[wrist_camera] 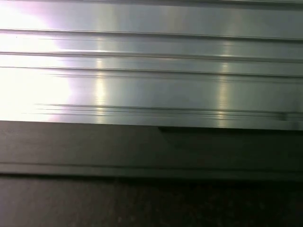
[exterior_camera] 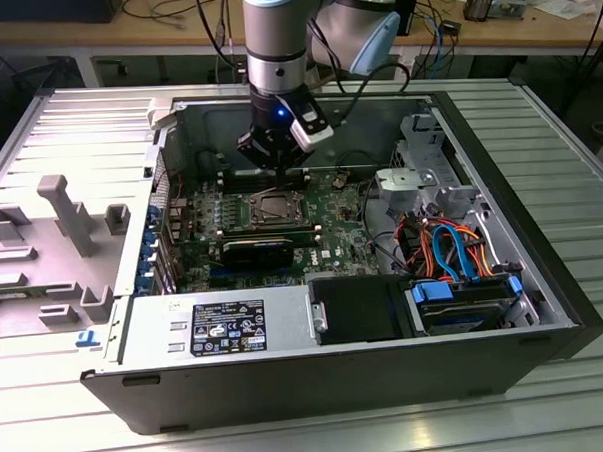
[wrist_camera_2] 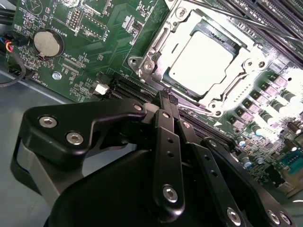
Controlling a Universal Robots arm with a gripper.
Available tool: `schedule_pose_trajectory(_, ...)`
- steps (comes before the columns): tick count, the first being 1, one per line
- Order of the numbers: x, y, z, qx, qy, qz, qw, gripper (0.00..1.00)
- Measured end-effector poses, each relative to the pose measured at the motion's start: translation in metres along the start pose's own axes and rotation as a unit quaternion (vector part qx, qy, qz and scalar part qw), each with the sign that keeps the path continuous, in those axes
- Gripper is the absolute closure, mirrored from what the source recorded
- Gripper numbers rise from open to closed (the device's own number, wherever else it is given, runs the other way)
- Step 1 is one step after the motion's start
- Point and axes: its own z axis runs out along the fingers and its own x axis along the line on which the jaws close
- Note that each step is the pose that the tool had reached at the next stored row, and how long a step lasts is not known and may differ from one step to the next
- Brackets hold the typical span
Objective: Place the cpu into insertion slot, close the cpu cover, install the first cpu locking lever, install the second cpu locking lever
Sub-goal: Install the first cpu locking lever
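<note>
The cpu (wrist_camera_2: 201,59), a bright silver square, lies in the insertion slot (exterior_camera: 272,209) on the green motherboard (exterior_camera: 336,219). The silver cpu cover (wrist_camera_2: 156,45) lies flat around it, with the chip showing through its window. In the exterior view my gripper (exterior_camera: 278,165) hangs just above the far edge of the slot, inside the open computer case. In the second wrist view its black fingers (wrist_camera_2: 165,123) meet at a tip beside the slot's edge, shut with nothing between them. I cannot make out how the locking levers stand.
A long black card (exterior_camera: 258,253) lies just in front of the slot. The power supply (exterior_camera: 226,324) and a drive cage (exterior_camera: 460,304) with coloured cables (exterior_camera: 447,245) stand along the case front. A grey fixture tray (exterior_camera: 52,237) sits on the exterior view's left. Memory slots (wrist_camera_2: 265,19) border the socket.
</note>
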Motion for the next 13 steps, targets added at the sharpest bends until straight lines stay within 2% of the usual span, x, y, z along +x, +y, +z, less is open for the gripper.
schedule_pose_trajectory(13, -0.0032, 0.0002, 0.0044, -0.0001, -0.0001, -0.002, 1.0000, 0.89)
